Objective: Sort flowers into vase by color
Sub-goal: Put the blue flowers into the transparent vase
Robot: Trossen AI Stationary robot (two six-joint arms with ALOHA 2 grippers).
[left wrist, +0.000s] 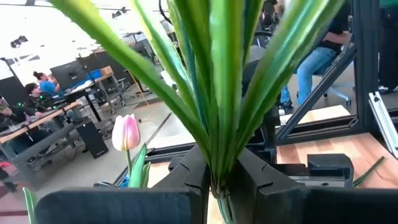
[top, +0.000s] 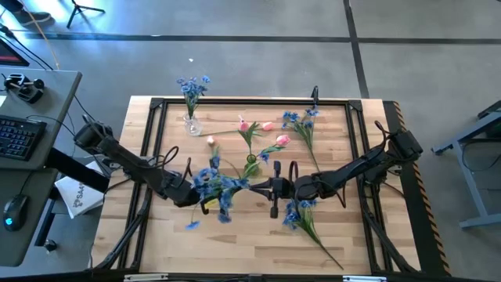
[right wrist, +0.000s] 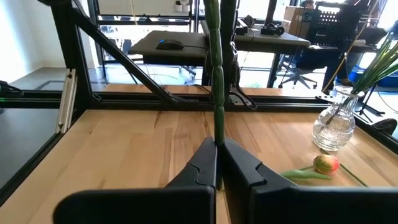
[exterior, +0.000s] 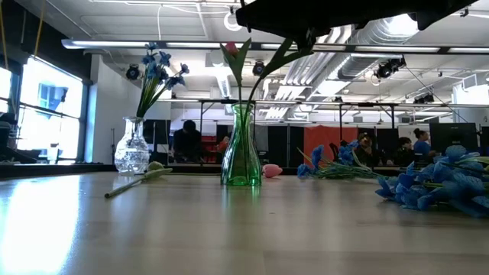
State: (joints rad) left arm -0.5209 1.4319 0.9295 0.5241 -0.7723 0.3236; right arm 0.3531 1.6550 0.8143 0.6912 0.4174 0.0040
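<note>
A: What is standing at the far left of the table?

B: A clear glass vase is sitting near the back left corner, holding a spray of blue blossoms upright. A pink tulip is lying on the wood just beside it.

A: And the left gripper?

B: It is hovering left of the table's middle, fingers pinching tight on a bunch of green stems. Blue flowers are fanning out around it in the high view.

A: What is sitting in the centre?

B: A green glass vase is standing upright with a pink tulip and its leaves rising from it. More pink tulips are lying loose behind it, toward the back edge.

A: And the right gripper?

B: It is reaching in to just right of centre, its fingers closing fully on a single green stem that is running straight up between them.

A: Anything further right?

B: A blue spray is lying near the back right, and another blue spray is lying in front of the right arm, its stem pointing toward the front right corner.
</note>
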